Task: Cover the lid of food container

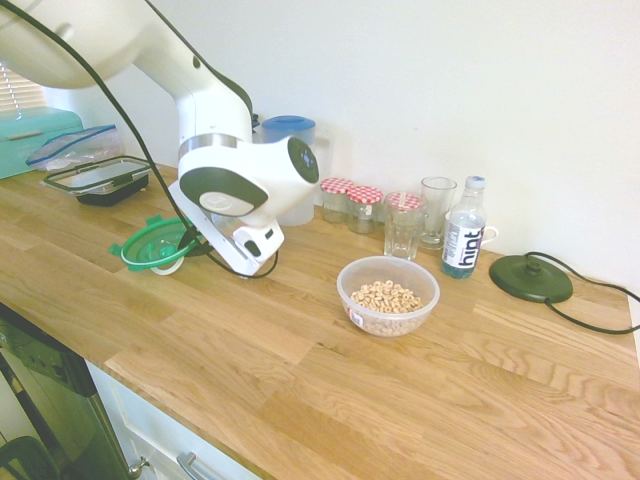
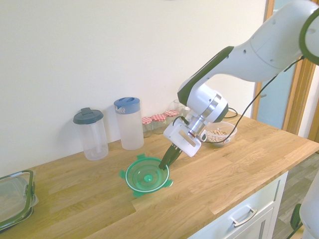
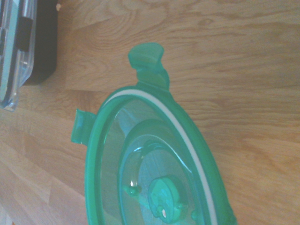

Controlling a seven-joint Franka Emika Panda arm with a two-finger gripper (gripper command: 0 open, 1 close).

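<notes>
Green lid is pinched at its rim by the gripper, tilted and still partly resting on the wooden counter (inner side up, white ring visible in the wrist view). Fingertips are mostly hidden behind the arm in the first exterior view. Food container sits open, well apart toward the jars. Rectangular container is partly cut off in the wrist view.

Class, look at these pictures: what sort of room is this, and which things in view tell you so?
Most likely a kitchen. A long wooden worktop has drawers below it, and on it stand a bowl of cereal rings, drinking glasses, red-checked jars and a blue-lidded jug.
</notes>
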